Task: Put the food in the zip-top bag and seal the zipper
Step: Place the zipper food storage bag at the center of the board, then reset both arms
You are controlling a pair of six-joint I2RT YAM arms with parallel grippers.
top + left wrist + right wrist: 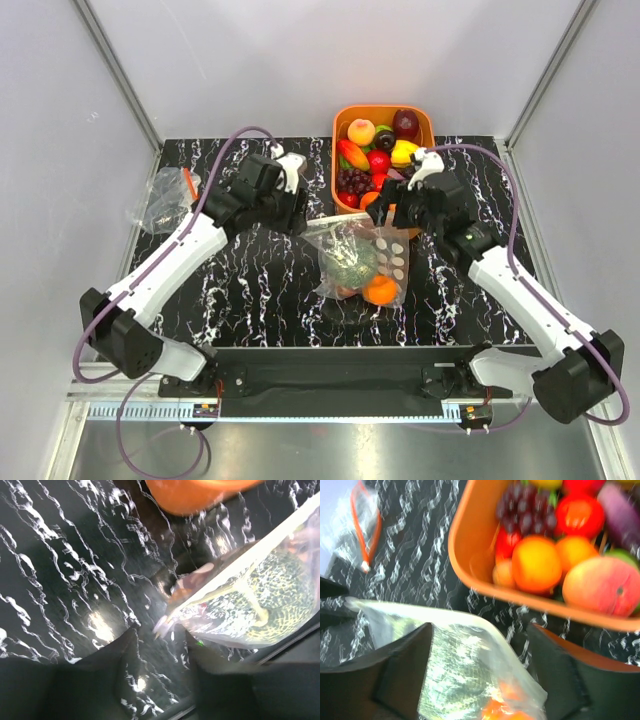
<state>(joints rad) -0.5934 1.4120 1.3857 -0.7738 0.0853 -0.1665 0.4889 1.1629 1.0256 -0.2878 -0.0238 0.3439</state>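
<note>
The dotted zip-top bag (385, 255) lies at mid-table with the green netted melon (348, 262), the orange fruit (380, 290) and a small red-peach fruit (345, 292) inside. Its pale zipper (340, 224) runs along the far edge. My left gripper (303, 215) is open at the bag's far left corner. In the left wrist view the corner (165, 625) sits just ahead of the gripper (162, 640), with the zipper (240, 562) and melon (270, 595) beyond. My right gripper (398, 208) is open over the far right corner. Its wrist view shows the gripper (481, 630) astride the zipper (420, 612).
An orange basket (340, 150) full of toy fruit stands just behind the bag, close to the right gripper; its rim also shows in the right wrist view (480, 575). A second clear bag with an orange zipper (165, 198) lies at the far left.
</note>
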